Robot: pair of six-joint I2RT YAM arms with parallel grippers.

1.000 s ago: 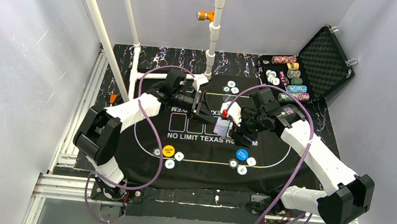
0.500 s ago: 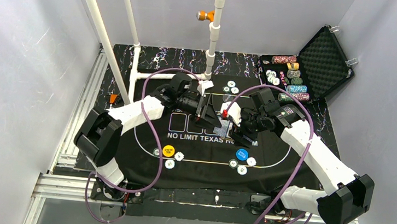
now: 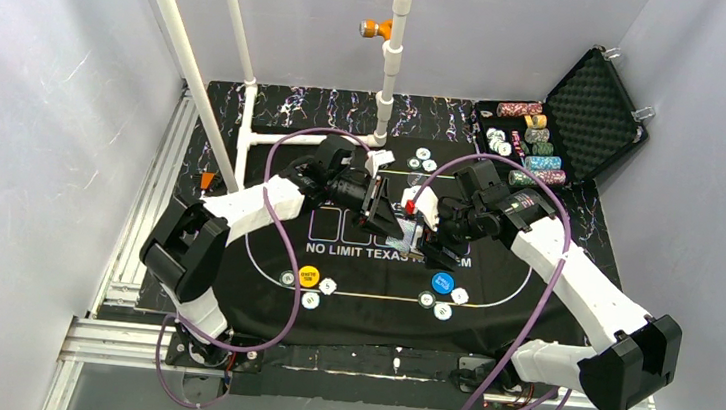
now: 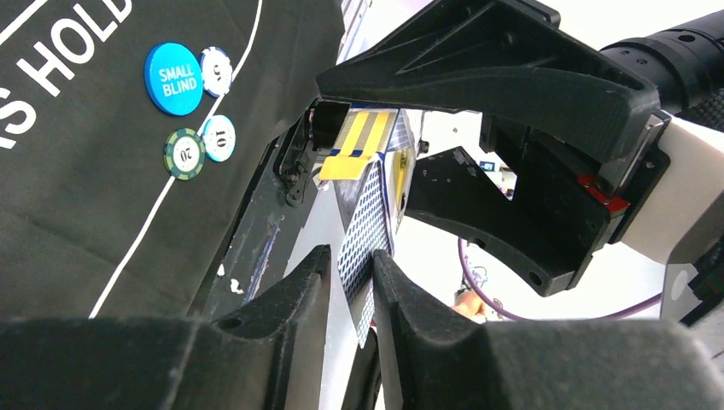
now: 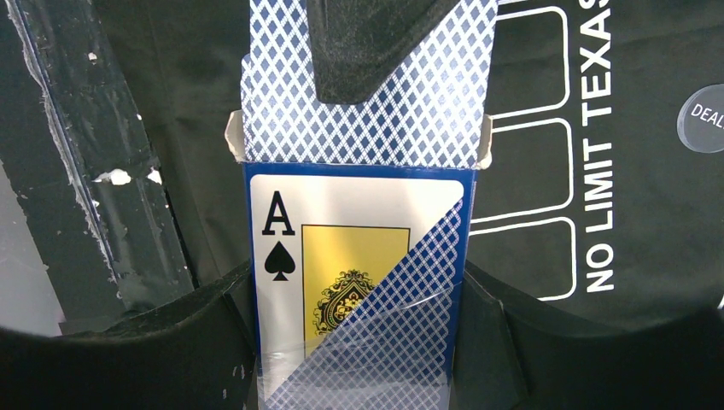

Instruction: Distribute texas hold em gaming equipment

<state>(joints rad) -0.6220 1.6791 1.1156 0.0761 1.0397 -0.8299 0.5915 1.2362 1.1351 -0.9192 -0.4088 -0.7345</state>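
Pinching cards with left gripper, clamping box in right gripper: could bend cards or drag box loose if pulled hard or askew.

Above the middle of the black printed fabric mat on the surface, a blue-patterned cardboard box of playing cards, clamped from the right between the right fingers, the cards sticking out of it pinched from the left between the left fingers. On the mat's near side, at left a yellow round button disc ringed by three small round poker chips, at right a blue round button disc with three more chips just beside it. At the far right, an open black foam-lined case with stacks of chips inside, and a few loose chips at the mat's far edge.
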